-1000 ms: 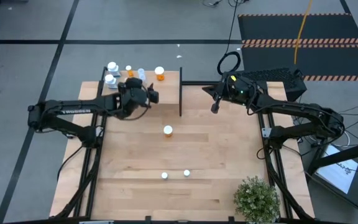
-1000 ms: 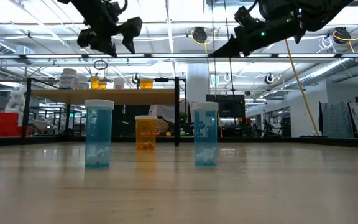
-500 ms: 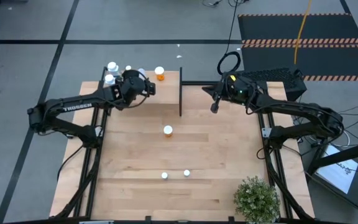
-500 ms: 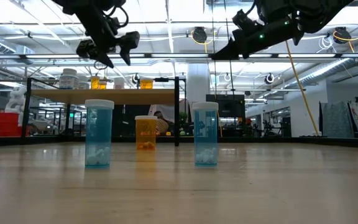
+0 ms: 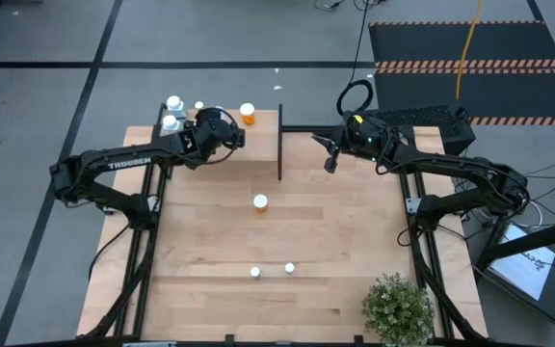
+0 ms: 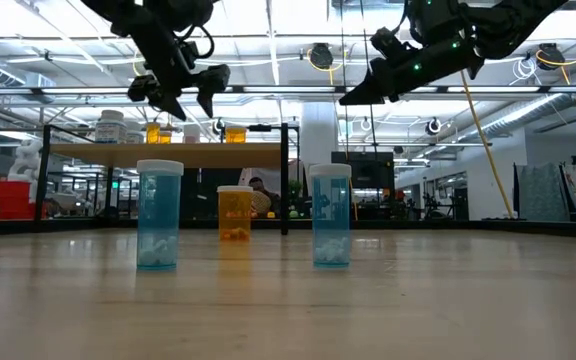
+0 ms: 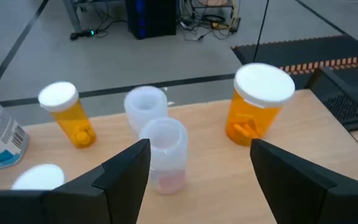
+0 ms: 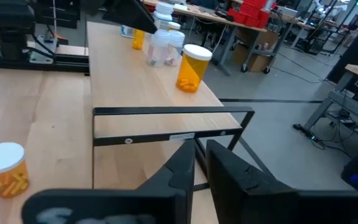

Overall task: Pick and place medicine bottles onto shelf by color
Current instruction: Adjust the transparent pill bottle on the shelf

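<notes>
Light-wood tabletop (image 5: 287,231) seen from above: the left gripper (image 5: 227,132) hovers over the shelf (image 5: 258,140) among its medicine bottles (image 5: 248,115), the right gripper (image 5: 328,160) just beyond the black upright panel (image 5: 279,145) — three more bottles stand on the table. Left wrist view: fingers (image 7: 124,171) spread either side of a clear bottle (image 7: 166,154), not touching. Right wrist view: fingers (image 8: 182,163) almost together, empty.

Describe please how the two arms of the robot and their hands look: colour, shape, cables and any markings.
Both arms are black, built of slim jointed segments. The left arm carries white lettering along its link, and its hand has two flat, broad black fingers. The right arm shows a small green light near its wrist and a black cable loop above it; its hand has the same dark, angular fingers.
</notes>
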Tool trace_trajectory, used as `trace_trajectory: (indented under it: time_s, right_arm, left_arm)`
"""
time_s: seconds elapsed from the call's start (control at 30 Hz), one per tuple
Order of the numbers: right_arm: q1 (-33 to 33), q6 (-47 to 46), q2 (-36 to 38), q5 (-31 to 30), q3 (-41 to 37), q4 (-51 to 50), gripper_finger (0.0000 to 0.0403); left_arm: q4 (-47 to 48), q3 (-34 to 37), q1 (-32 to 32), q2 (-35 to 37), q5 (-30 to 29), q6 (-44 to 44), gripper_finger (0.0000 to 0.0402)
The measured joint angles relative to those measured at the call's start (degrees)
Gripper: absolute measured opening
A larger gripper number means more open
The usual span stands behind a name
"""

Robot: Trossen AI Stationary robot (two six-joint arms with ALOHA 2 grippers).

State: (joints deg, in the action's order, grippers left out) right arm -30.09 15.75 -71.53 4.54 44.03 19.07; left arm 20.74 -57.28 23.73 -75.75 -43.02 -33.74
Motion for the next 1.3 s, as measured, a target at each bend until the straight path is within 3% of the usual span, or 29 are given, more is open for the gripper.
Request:
trace_trajectory:
  time_s: [0.7, 1.07, 1.3]
  right_arm:
    - [-0.73, -0.15, 0.00, 0.00, 0.00, 1.45, 0.0047]
    - [-0.73, -0.07, 0.00, 0.00, 0.00, 0.83, 0.0048]
    - [-0.71, -0.07, 0.00, 0.00, 0.00, 0.79, 0.0047]
  left_arm:
    - [-0.73, 0.02, 1.97, -3.54, 1.53, 1.99, 0.0276]
    - [4.69, 0.00, 1.97, -3.54, 1.50, -0.70, 0.0275]
    - [4.73, 0.00, 1.63, -3.54, 1.51, 0.22, 0.0240]
